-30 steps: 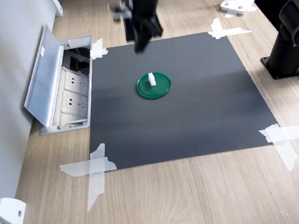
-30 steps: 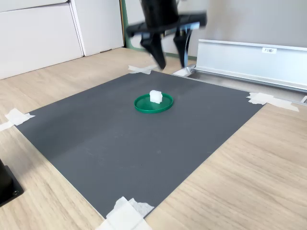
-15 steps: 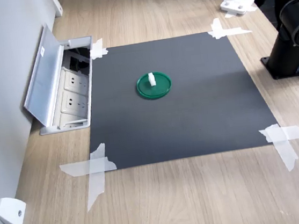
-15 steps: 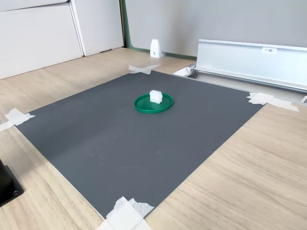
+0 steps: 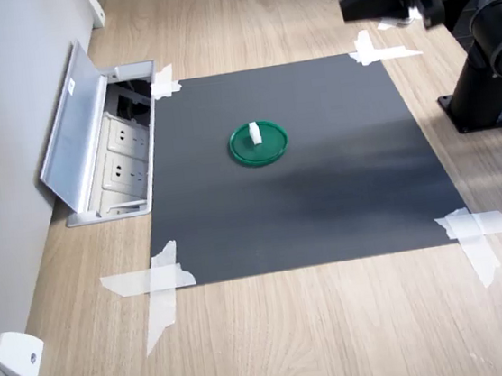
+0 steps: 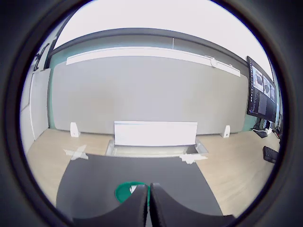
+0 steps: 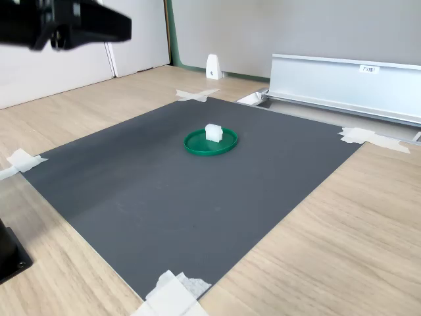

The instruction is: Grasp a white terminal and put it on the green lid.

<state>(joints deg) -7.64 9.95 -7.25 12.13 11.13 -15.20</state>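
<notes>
One white terminal (image 5: 254,133) stands upright on the green lid (image 5: 260,143), mid-way across the dark mat (image 5: 325,198) on the worktop (image 5: 340,332). Well above, the hand (image 6: 149,204) has its fingers pressed together, gripping nothing.

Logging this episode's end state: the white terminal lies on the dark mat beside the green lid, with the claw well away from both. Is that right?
Not quite. The white terminal stands on the green lid, not on the mat beside it; both exterior views show this. The claw is indeed well away from both.
</notes>
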